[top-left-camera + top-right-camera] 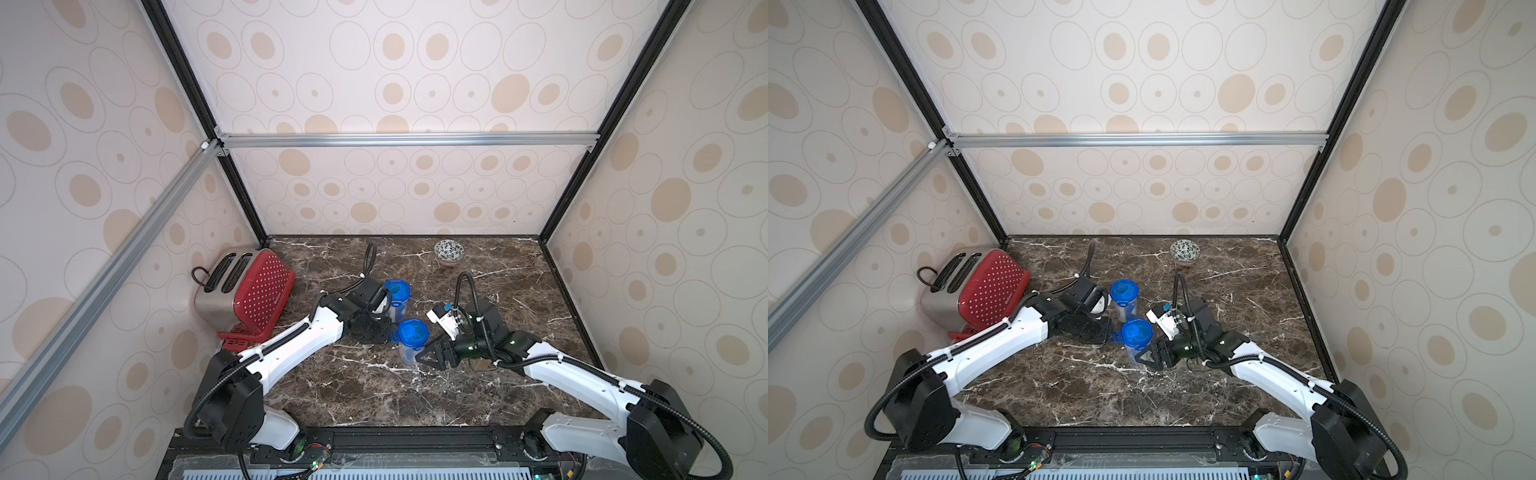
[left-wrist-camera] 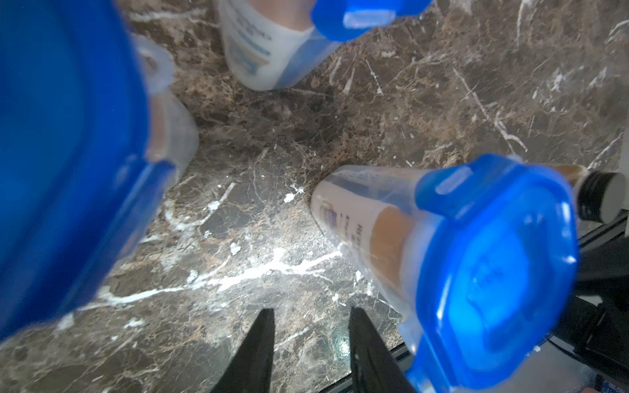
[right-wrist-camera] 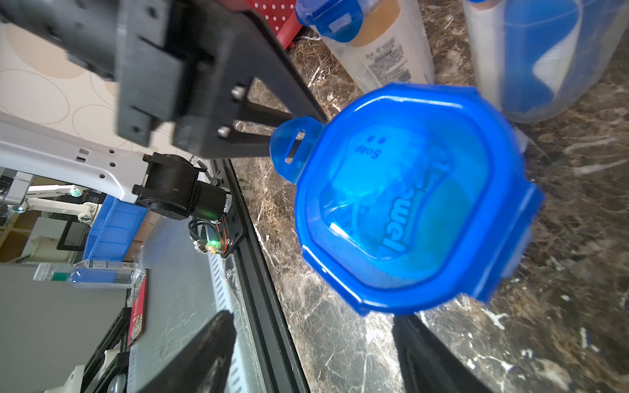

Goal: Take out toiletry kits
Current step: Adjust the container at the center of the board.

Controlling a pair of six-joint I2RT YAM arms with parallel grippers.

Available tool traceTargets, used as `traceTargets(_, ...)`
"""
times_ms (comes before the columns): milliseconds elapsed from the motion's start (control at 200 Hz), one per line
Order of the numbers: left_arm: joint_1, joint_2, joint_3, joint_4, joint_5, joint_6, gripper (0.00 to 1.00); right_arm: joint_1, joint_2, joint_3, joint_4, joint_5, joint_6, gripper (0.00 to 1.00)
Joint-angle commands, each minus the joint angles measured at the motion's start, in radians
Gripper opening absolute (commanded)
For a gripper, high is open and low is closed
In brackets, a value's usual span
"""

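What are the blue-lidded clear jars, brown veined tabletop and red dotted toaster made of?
Blue-lidded clear jars: likely plastic; see-through walls, glossy translucent lids.
Brown veined tabletop: marble or marble-look laminate; white veins, sheen.
Red dotted toaster: brushed-metal end, red side panel of unclear material.

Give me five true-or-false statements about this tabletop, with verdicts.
1. The red, white-dotted toaster stands at the brown marble table's left rear corner. True.
2. The nearer clear plastic jar has no lid. False: its blue clip lid is on.
3. The small patterned bowl sits near the back wall. True.
4. The right jaws clamp the bowl. False: they stand open beside the nearer jar.
5. The left jaws are shut. False: they stand apart over bare marble.
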Motion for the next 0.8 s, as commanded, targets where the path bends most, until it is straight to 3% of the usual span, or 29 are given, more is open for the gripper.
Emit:
traceTargets(0, 0.004, -0.071, 0.033, -0.112, -0.038, 0.029, 0.38, 0.009, -0.018, -0.013, -0.001, 0.017, -0.011, 0.78)
traceTargets(270, 0.004, -0.112, 0.078, -0.013, 0.15, 0.026, 0.34, 0.012, -0.006, -0.021, 0.067, -0.092, 0.025, 0.76)
traceTargets(616, 0.004, 0.0, 0.156, 0.03, 0.165, 0.027, 0.32, 0.024, 0.012, -0.018, 0.103, -0.117, 0.041, 0.75)
traceTargets(791, 0.004, 0.024, 0.15, 0.1, 0.232, 0.015, 0.32, 0.032, 0.043, -0.019, 0.128, -0.136, 0.046, 0.75)
